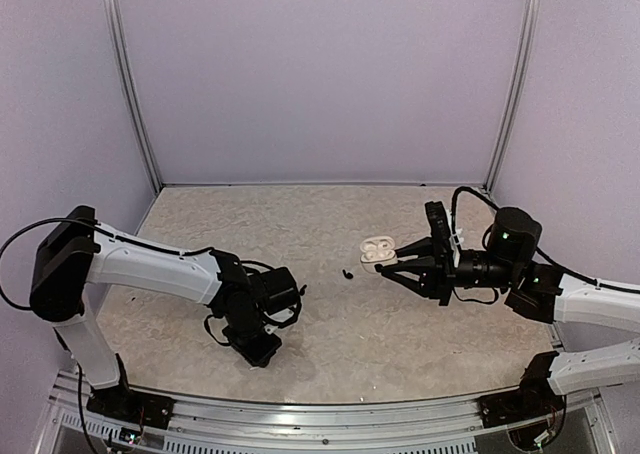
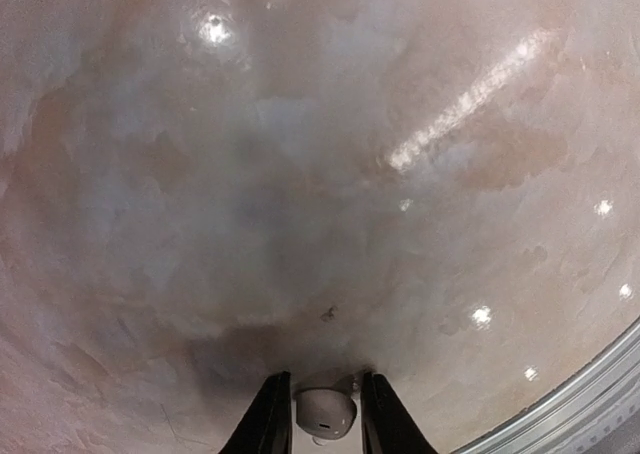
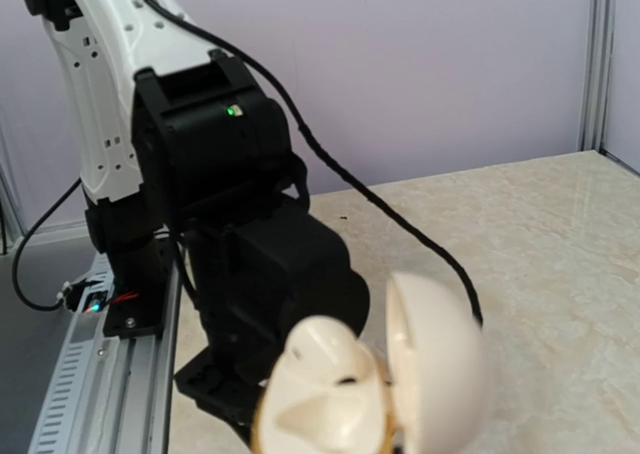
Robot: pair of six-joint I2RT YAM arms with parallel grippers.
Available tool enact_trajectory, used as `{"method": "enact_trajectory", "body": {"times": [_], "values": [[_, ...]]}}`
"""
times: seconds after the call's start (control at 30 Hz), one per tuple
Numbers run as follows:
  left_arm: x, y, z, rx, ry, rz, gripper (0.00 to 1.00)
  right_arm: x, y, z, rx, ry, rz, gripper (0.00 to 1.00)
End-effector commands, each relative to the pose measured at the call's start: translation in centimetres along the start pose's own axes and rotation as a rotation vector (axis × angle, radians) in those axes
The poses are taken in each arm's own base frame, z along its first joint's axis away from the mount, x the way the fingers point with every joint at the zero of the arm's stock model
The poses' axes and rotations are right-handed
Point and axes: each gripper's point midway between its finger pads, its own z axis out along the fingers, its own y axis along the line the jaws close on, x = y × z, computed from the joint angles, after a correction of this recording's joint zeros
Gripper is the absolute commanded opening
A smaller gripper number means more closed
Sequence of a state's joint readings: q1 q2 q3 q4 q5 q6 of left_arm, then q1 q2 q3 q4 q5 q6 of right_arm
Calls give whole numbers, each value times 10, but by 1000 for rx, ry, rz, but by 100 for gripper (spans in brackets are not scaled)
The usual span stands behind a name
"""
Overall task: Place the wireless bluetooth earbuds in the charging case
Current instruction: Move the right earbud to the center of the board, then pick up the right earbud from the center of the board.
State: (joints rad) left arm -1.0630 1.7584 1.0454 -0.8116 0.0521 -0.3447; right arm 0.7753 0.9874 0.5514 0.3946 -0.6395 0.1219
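A white earbud [image 2: 325, 412] is seen between the slightly parted jaws of the left gripper [image 2: 323, 386], low over the marbled table [image 2: 300, 174]; whether it is clamped cannot be told. An open white charging case [image 1: 377, 251] is clamped in the right gripper [image 1: 393, 260]. A black earbud [image 1: 347, 273] is left on the table near the case.

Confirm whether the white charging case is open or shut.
Open: the glossy white plastic charging case has its rounded lid swung away from the base.

A lab test booth: plain lilac wall panels [image 1: 320, 74], aluminium posts [image 1: 130, 84], marbled tabletop [image 1: 320, 319].
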Motion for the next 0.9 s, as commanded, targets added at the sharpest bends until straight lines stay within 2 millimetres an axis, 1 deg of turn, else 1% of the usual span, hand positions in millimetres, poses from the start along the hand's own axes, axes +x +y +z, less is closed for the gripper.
{"method": "enact_trajectory", "body": {"times": [0.0,0.13,0.27,0.37,0.57,0.63,0.87], "values": [[15,11,0,-57,69,-7,31,-11,0,-1,-5,-35,-22,0],[12,11,-1,-82,86,11,35,-10,-1,-2,-1,-32,-22,0],[14,8,0,-91,113,36,35,-10,0,-3,3,-31,-26,0],[9,11,0,-119,111,50,35,-9,-1,-3,4,-28,-29,0],[6,9,1,-137,130,85,35,-6,-1,-2,5,-23,-31,0],[5,8,3,-138,140,97,34,-6,-1,-3,7,-22,-32,0],[5,7,8,-135,159,124,26,-4,-1,-4,12,-16,-32,0]]}}
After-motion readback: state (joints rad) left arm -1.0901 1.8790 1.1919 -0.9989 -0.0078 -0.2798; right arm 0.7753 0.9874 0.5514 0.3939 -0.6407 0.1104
